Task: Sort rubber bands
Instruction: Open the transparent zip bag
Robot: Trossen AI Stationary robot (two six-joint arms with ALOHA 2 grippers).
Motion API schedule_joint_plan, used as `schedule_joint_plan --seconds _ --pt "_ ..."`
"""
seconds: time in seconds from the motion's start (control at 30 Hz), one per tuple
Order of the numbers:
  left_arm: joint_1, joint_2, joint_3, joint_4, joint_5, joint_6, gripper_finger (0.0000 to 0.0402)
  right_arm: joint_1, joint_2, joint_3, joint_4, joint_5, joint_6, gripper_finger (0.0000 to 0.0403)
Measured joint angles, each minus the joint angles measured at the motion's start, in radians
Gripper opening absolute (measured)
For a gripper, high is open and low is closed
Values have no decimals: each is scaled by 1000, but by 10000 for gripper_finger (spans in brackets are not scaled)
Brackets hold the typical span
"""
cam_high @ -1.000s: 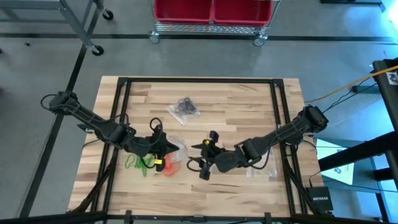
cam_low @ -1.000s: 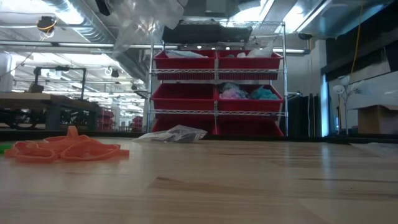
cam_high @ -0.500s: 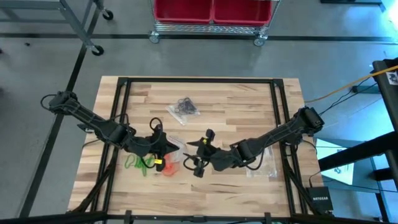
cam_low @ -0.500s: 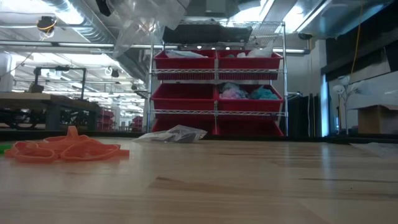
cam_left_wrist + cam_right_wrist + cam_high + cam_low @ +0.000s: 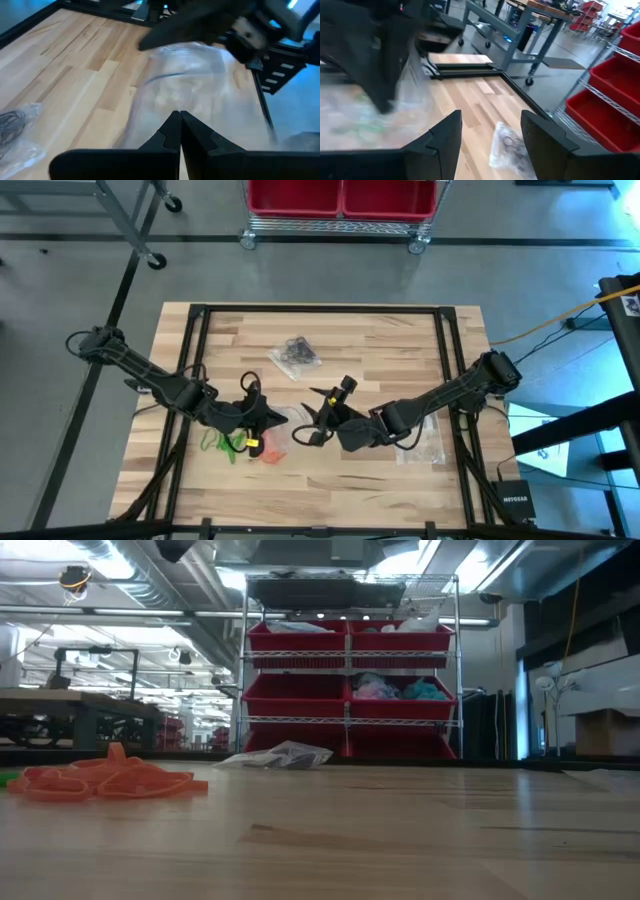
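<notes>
My left gripper (image 5: 264,416) is shut on a clear plastic bag (image 5: 287,416) above the table's middle; the left wrist view shows the bag (image 5: 186,85) spreading out past the shut fingertips (image 5: 179,120). My right gripper (image 5: 322,412) stands open just right of the bag, with nothing between its fingers (image 5: 445,137). Green rubber bands (image 5: 214,442) and orange-red ones (image 5: 271,451) lie in loose heaps on the wood below my left gripper; the orange heap (image 5: 105,780) also shows in the low view. Black bands lie inside a second clear bag (image 5: 295,355) farther back. My left gripper pinches the clear bag's near edge (image 5: 176,109) between its two shut fingertips. The fingers slant a little downward, coming from the table's left. The bag reaches out ahead of them toward my right gripper, off the table; one layer or several, I cannot tell.
Another clear bag (image 5: 425,442) lies flat on the table under my right arm. The bag of black bands (image 5: 507,145) shows ahead of my right gripper and in the low view (image 5: 280,754). A wire shelf with red bins (image 5: 350,690) stands beyond the far edge.
My right gripper has moved toward the table's far edge, closer to the held bag, and has turned at the wrist while staying open. The clear bag, which showed at the top of the low view, has left that view.
</notes>
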Motion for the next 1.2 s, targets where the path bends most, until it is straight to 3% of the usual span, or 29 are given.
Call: schedule_joint_plan --seconds 0.23,0.3,0.5,0.57,0.67,0.87,1.2 --pt "-8 0 0 -1 1 9 0 -2 -38 0 -80 2 -1 195" --pt "-8 0 0 -1 1 9 0 -1 -56 0 -67 -41 -1 195" --pt "-2 0 0 0 -9 7 0 0 -77 0 24 -415 25 195" --pt "1 0 0 0 -10 7 0 0 -68 0 53 -488 26 195" --pt "1 0 0 1 -11 7 0 0 -53 1 57 -481 27 195" --pt "-1 0 0 1 -10 11 0 -1 -36 0 60 -304 15 195" --pt "1 0 0 7 -11 30 0 -1 -25 0 52 -373 -3 195"
